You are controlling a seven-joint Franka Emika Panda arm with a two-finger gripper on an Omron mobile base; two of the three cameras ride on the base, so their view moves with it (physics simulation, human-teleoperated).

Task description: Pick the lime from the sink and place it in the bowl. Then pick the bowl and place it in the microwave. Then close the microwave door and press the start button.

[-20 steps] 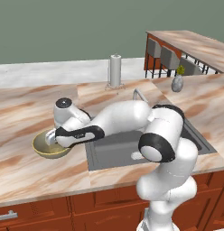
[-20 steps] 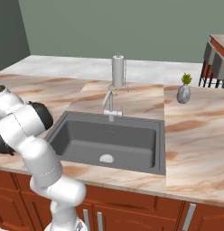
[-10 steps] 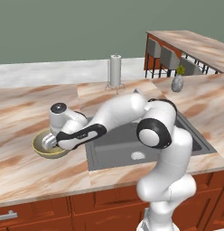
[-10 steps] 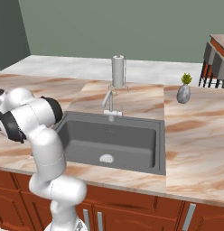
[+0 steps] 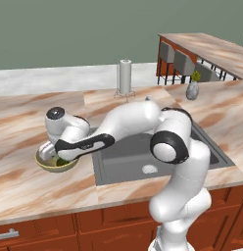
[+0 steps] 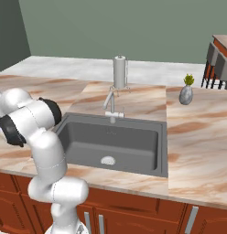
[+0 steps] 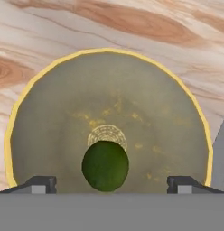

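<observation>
The olive-tan bowl (image 7: 109, 108) with its pale yellow rim sits on the marble counter left of the sink (image 5: 128, 157). The dark green lime (image 7: 105, 165) rests on the bowl's bottom, just off its centre. My gripper (image 7: 111, 182) hangs right above the bowl, open, with its two fingertips (image 7: 39, 184) wide apart on either side of the lime and not touching it. From the left base camera the hand (image 5: 55, 156) covers most of the bowl (image 5: 44, 163), and a bit of the lime (image 5: 62, 160) shows. The microwave and its door are out of view.
The grey sink basin (image 6: 110, 137) has a white drain (image 6: 107, 160) and a silver faucet (image 6: 110, 104) behind it. A paper-towel roll (image 6: 119, 72) stands at the back, and a small vase (image 6: 186, 93) to the right. Chairs (image 5: 184, 61) stand at the far counter.
The jaws have spread wider over the bowl, and the lime now lies loose in it. The arm's elbow has risen slightly; the hand stays above the bowl.
</observation>
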